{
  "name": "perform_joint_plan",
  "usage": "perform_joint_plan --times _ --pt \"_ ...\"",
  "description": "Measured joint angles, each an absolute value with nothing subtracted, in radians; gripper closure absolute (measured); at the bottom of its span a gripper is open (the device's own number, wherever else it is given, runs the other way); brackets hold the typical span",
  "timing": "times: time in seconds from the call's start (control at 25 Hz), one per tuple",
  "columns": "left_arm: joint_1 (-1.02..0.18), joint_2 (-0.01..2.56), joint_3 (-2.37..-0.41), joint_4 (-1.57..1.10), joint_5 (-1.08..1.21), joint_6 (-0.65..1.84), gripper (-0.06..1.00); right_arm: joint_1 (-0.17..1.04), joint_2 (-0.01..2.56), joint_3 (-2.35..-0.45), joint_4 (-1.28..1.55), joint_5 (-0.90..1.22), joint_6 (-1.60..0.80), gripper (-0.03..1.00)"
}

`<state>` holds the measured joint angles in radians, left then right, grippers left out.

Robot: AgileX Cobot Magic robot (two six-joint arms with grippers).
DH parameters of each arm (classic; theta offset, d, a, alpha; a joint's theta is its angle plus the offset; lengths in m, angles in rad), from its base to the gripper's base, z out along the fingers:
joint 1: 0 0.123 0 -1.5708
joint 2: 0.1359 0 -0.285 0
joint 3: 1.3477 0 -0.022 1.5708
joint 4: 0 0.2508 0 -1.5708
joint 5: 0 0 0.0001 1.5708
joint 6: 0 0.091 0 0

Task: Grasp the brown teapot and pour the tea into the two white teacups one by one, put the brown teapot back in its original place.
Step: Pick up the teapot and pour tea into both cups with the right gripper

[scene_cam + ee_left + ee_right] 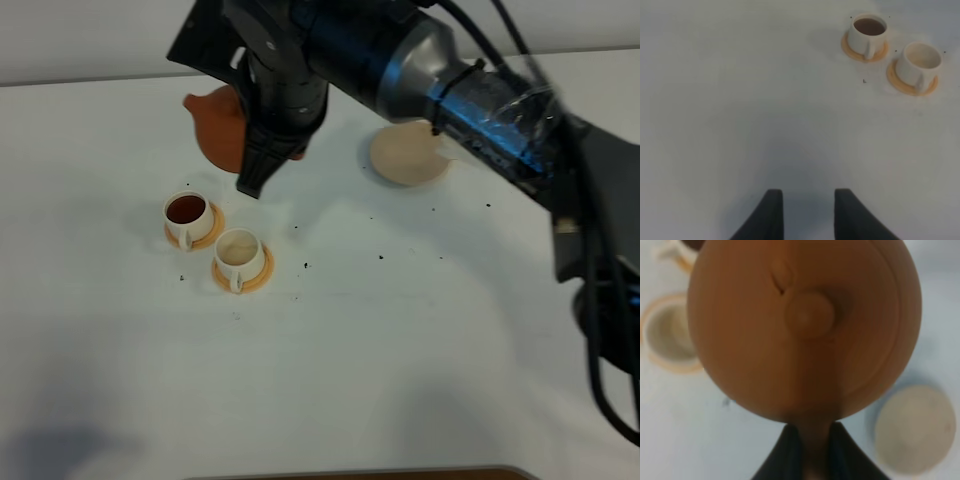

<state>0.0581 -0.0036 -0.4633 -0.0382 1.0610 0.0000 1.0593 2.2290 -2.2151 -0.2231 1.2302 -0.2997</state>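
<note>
One white teacup (187,212) stood on an orange saucer (212,236) well to the left of the pale beige coaster (408,155) in the high view, and it held dark brown tea close to its rim. A second white teacup (239,250), on its own orange saucer (263,271), sat just beside the first, a little closer to the coaster and nearer the camera. Its inside looked pale cream, and whether any liquid lay in it could not be told. Both cups' small handles pointed toward the camera.

The brown teapot (222,128) was off the coaster, well to its left and beyond the two cups, with its short spout pointing away from the coaster. Its lid was on, the small round knob (810,314) showing in the right wrist view. The right gripper (812,440) was clenched on the teapot's loop handle, one dark finger on each side of it. The arm reached across in front of part of the coaster.

The left gripper (804,215) hung released over bare white tabletop (400,330), its two fingers apart. A few dark specks (381,257) dotted the tabletop between the coaster and the cups.
</note>
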Motion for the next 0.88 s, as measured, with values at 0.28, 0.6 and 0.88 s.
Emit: perform_joint_plan --times 0.28,0.6,0.88 --pt "0.058 -0.004 -0.463 -0.037 1.061 0.000 0.65 1.063 2.133 -1.954 -0.238 1.231 -0.276 0.84" --pt "0.058 -0.004 -0.463 -0.037 1.061 0.000 0.65 1.147 2.103 -1.777 -0.365 1.170 -0.202 0.84" --pt "0.058 -0.004 -0.463 -0.037 1.061 0.000 0.65 1.219 2.111 -1.743 -0.576 1.115 -0.152 0.84"
